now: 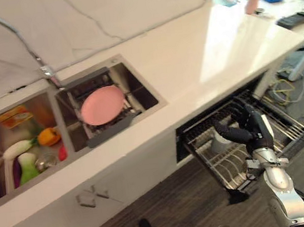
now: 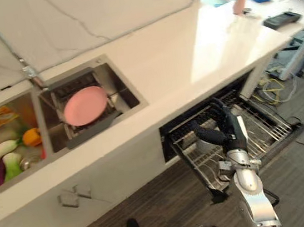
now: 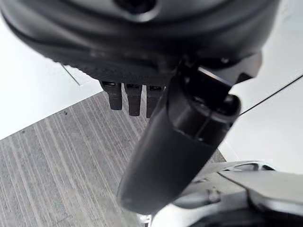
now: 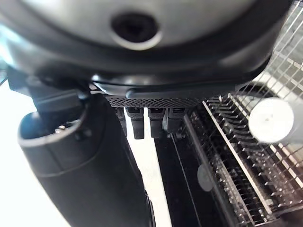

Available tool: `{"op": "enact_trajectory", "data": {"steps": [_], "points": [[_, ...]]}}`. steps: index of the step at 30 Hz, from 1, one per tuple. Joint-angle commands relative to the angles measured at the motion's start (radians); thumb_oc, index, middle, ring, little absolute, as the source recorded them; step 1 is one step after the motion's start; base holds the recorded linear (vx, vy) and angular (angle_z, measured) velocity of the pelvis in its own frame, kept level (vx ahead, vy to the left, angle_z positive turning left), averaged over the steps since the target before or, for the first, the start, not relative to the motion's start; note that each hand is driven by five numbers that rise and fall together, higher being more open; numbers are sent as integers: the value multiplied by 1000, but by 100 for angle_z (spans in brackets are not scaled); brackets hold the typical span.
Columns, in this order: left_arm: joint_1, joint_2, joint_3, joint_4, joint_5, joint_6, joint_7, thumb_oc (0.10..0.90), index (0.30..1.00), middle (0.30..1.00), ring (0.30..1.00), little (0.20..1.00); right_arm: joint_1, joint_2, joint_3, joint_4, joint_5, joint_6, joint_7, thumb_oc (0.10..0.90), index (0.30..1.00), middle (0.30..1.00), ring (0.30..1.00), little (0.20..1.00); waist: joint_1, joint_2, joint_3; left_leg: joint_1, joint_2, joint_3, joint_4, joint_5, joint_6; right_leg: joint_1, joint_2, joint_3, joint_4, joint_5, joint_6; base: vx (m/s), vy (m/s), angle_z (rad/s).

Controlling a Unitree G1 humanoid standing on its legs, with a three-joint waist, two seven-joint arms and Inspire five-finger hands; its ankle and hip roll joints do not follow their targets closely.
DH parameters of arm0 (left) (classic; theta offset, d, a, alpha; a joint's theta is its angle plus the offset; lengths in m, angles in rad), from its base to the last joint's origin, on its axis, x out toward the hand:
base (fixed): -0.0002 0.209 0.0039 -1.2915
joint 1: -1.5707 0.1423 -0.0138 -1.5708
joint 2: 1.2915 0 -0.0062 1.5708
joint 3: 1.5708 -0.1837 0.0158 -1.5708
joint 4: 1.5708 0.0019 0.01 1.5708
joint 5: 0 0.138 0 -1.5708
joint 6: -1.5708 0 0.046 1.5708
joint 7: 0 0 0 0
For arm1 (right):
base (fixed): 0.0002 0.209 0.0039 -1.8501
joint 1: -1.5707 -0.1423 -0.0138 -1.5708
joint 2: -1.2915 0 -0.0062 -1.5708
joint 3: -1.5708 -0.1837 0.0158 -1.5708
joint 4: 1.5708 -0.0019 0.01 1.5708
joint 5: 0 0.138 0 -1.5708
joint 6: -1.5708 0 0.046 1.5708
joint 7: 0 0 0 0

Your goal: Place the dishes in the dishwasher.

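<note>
Pale counter [image 1: 189, 52] runs above the pulled-out dishwasher rack [image 1: 240, 146], where a white cup [image 1: 220, 141] already sits. My right hand [image 1: 249, 128] hovers there, fingers relaxed, empty — the pink plate [image 1: 102, 105] waits in the sink [image 1: 143, 89]. My left hand [image 3: 180, 137] hangs open.

Counter, sink and open dishwasher as we found them

We saw a plate [image 1: 102, 105] resting on a rack [image 1: 109, 127] in the right basin of the sink [image 1: 149, 94], with the faucet [image 1: 0, 24] behind it and vegetables [image 1: 31, 152] in the left basin. Right of the sink and below the counter [image 1: 216, 49], the dishwasher rack [image 1: 226, 162] stood pulled out, our right hand [image 1: 249, 128] above it.
</note>
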State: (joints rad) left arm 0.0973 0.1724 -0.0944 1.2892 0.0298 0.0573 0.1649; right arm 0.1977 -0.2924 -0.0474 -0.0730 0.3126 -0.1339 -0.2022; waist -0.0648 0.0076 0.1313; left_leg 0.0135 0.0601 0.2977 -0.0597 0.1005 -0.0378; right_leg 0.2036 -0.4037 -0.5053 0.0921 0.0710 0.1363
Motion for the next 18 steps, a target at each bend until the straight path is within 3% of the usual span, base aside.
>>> {"op": "enact_trajectory", "data": {"steps": [1, 2, 3, 4, 6, 7, 8, 13, 14, 15, 18], "points": [[-77, -1, -22, -34, 9, -33, -4, 800, 900, 900, 900, 900, -168, -45, -27, -107, -68, -118, -14, 800, 900, 900, 900, 900, 5, 42, -27, 89, 17, -3, -28, -126, -1, -167, -77, 136, 237, -5, 60, 92, 422, 44], [-83, 2, -16, -34, -1, -29, 2, 800, 900, 900, 900, 900, -170, -41, -18, -118, -82, -116, -10, 800, 900, 900, 900, 900, -2, 39, -15, 108, 4, -3, -28, -141, 10, -200, -79, 153, 302, 14, 59, 23, 254, 21], [-88, 4, -12, -28, -8, -25, 6, 800, 900, 900, 900, 900, -166, -42, -18, -137, -102, -117, -9, 800, 900, 900, 900, 900, -15, 41, -4, 104, 1, -6, -28, -128, 25, -244, -47, 173, 348, 30, 35, 61, 292, 12], [-94, 3, -14, -25, -11, -22, 8, 800, 900, 900, 900, 900, -161, -45, -14, -156, -108, -116, 1, 800, 900, 900, 900, 900, -27, 44, 2, 109, 0, -16, -28, -129, 30, -287, 7, 217, 365, 1, 21, 49, 183, 26], [-104, -6, -29, -20, 4, -21, 2, 800, 900, 900, 900, 900, -160, -55, -16, -187, -122, -117, -5, 800, 900, 900, 900, 900, -46, 40, 9, 112, -1, -37, -28, -132, 24, -321, 118, 278, 242, -73, 2, 101, 62, 27], [-107, -6, -44, -19, 19, -25, -5, 800, 900, 900, 900, 900, -168, -62, -11, -192, -133, -119, -10, 800, 900, 900, 900, 900, -51, 35, 14, 116, -6, -52, -28, -133, 20, -322, 164, 310, 161, -73, -3, 98, 20, 22], [-117, -5, -55, -20, 37, -25, -18, 800, 900, 900, 900, 900, -172, -66, -7, -201, -151, -123, -13, 800, 900, 900, 900, 900, -61, 21, 22, 125, -17, -77, -28, -139, 18, -321, 196, 382, 118, -66, 18, 76, 15, 41], [-121, -4, -56, -21, 46, -22, -18, 800, 900, 900, 900, 900, -167, -65, -6, -206, -158, -119, -10, 800, 900, 900, 900, 900, -59, 12, 19, 127, -21, -83, -28, -139, 19, -298, 201, 395, 76, -60, 24, 18, 1, 67], [-123, -4, -53, -14, 61, -22, -18, 800, 900, 900, 900, 900, -156, -68, 7, -194, -164, -115, -2, 800, 900, 900, 900, 900, -53, -4, 11, 134, -29, -91, -28, -152, 24, -267, 201, 406, 47, -65, 20, 219, -194, 11], [-101, -1, -53, 1, 113, -16, -39, 800, 900, 900, 900, 900, -144, -98, 40, -168, -163, -93, 58, 800, 900, 900, 900, 900, -17, -21, -34, 140, -17, -96, -28, -156, 16, -181, 210, 365, -75, -49, 24, 254, -222, 3], [-87, 3, -52, 7, 124, -11, -44, 800, 900, 900, 900, 900, -149, -102, 69, -162, -155, -95, 81, 800, 900, 900, 900, 900, 1, -26, -55, 147, -4, -107, -28, -157, 6, -141, 218, 348, -118, -49, 24, 177, -151, 26]]}}
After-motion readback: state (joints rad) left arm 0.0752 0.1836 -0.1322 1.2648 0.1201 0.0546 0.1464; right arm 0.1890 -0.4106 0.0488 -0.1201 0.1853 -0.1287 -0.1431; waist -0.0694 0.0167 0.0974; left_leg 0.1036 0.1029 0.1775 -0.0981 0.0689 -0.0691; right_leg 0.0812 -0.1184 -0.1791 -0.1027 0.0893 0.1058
